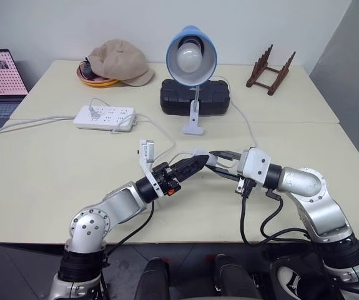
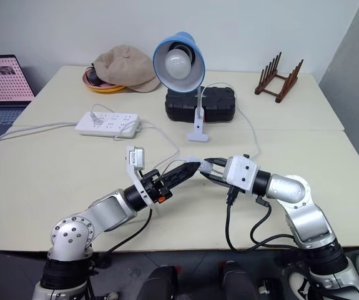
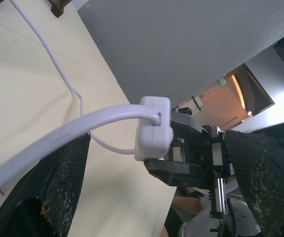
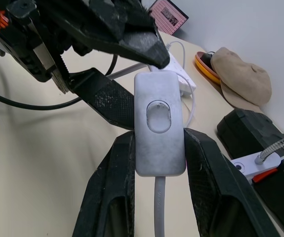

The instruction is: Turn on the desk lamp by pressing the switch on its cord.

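1. Two tools meet above the near part of the table (image 1: 54, 187), and the split of work looks deliberate: the right tool (image 4: 154, 163) is clamped on the switch (image 4: 157, 129), its two fingers pressing the long sides so the round button faces up and stays bare.
2. Held off the table like that, the switch cannot slide away when pushed, which I judge is the point of the grip.
3. The left tool (image 1: 199, 161) stands spread wide, grasping nothing; one finger (image 4: 127, 37) hangs just over the far end of the switch, the other lies lower beside it, neither yet on the button.
4. The cord (image 3: 58, 74) trails from the switch across the table toward the desk lamp (image 1: 190, 57), which stands well beyond both tools with its bulb facing us.
5. Whether the bulb is lit I cannot tell; I judge the press is not yet made.
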